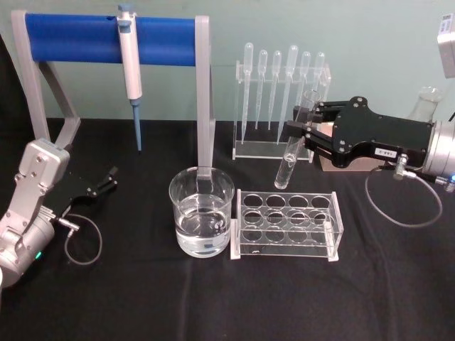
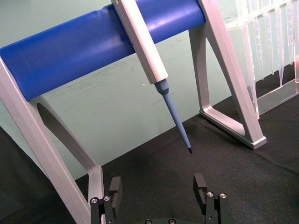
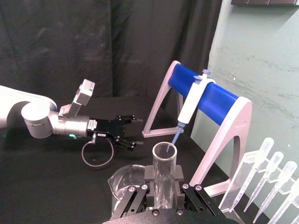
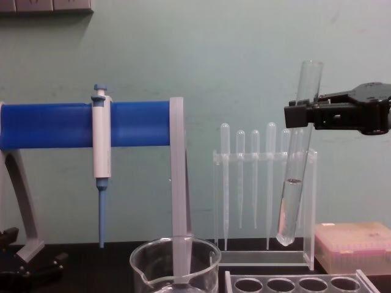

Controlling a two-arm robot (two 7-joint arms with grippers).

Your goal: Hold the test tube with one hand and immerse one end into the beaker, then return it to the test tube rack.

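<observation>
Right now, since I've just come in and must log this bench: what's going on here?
The right gripper holds the test tube in its jaws near the top. The tube is slightly tilted, up in the air by the test tube rack, and touches neither the rack nor the beaker. The beaker, part full of clear liquid, stands beside the rack on the table. The left gripper rests open at the left, holding nothing.

White-and-blue pipettor (image 1: pixel 129 53) hangs tip-down from blue bar of grey stand (image 1: pixel 71 39), rear left. Six plastic pipettes (image 1: pixel 291 74) upright in clear holder (image 1: pixel 274 150). Pinkish box (image 4: pixel 354 243) beside holder. Glass flask (image 1: pixel 429 104) far right. Black cloth (image 1: pixel 142 298) underneath.
</observation>
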